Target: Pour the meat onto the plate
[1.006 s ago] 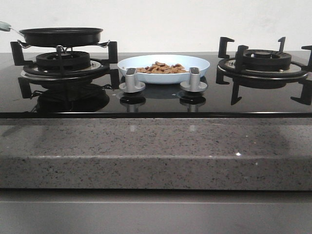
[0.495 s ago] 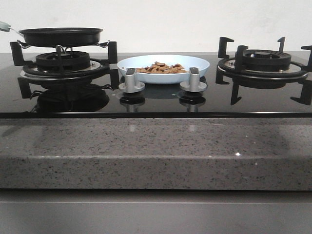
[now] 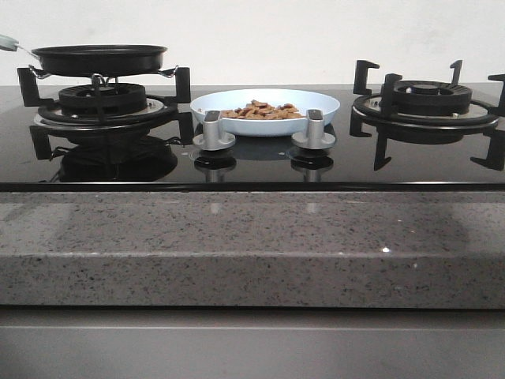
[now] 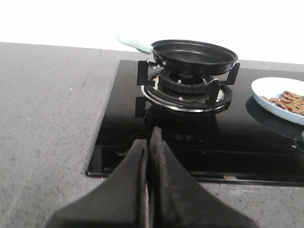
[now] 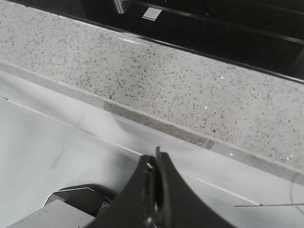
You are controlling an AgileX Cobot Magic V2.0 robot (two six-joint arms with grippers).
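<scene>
The meat lies as a small heap in the middle of the plate, and the plate stands on the black glass hob between the two burners, just behind the two silver knobs. Left of the plate, the black frying pan sits level on the left burner, and in the left wrist view its inside looks empty. So I judge that the pouring is done and the step in hand is only to retreat.

The left pincer is closed on nothing, in front of the pan and well apart from the plate. The right pincer is also closed and empty, low in front of the stone table, far from the plate.

To finish well, both arms should stay low and away from the plate, so nothing knocks it or the pan handle.
</scene>
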